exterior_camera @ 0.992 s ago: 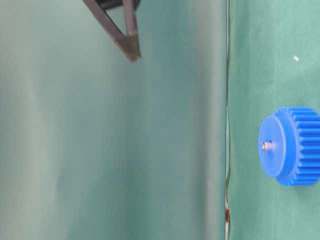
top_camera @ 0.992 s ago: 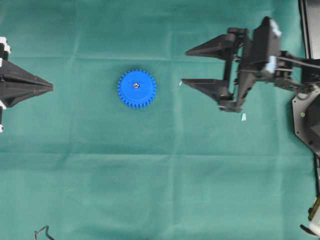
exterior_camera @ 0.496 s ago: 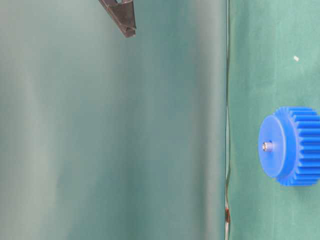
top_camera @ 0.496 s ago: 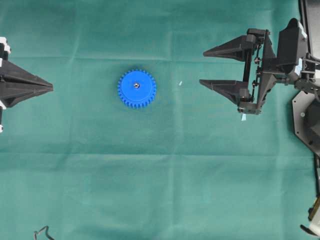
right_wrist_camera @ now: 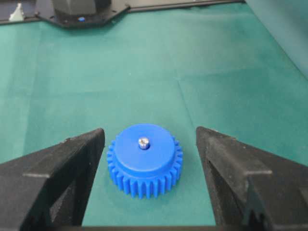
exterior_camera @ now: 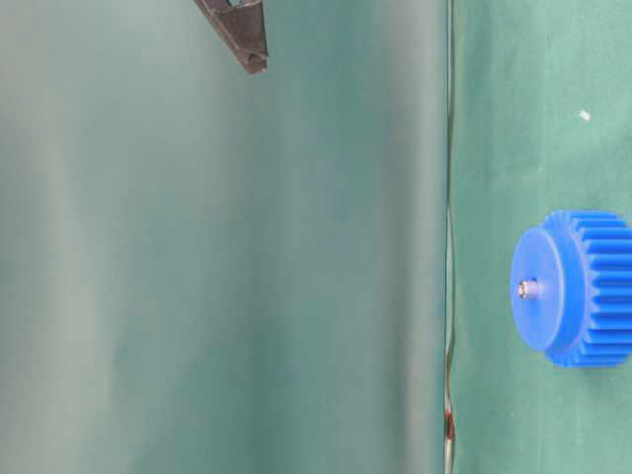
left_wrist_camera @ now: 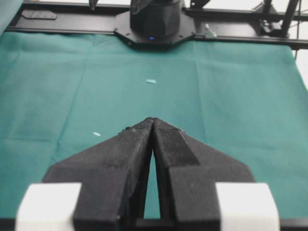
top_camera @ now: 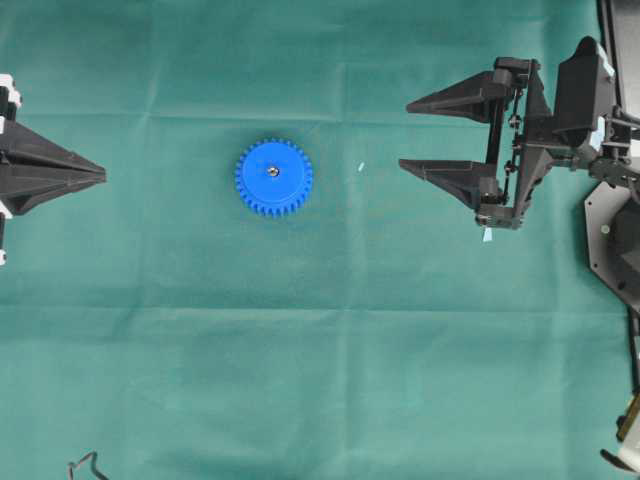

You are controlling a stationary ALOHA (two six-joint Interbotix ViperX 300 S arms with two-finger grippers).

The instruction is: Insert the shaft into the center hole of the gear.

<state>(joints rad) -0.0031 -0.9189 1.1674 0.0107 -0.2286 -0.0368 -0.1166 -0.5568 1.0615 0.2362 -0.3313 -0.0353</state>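
Insertion looks finished from where I sit: the shaft [right_wrist_camera: 143,142] stands upright in the center hole of the gear [top_camera: 274,178], its shiny end poking just above the flat blue face. I read the task as done, with nothing left but keeping both arms clear of the part.

Taking the gear as my landmark, it lies flat on the green cloth [top_camera: 320,350], teeth all round the rim. In the table-level view the pin shows as a short silver stub proud of the face, square to it as far as I can tell. How deep it goes I cannot see.

The right gripper [top_camera: 420,135] sits well off to the right of the gear, fingers spread wide and holding nothing; its wrist camera looks between them at the gear, with clear space on either side. The left gripper [top_camera: 100,176] rests well off to the left of the gear, fingers pressed together with nothing between them.

Two small pale scraps [left_wrist_camera: 151,81] lie on the cloth right of the gear, clear of it.
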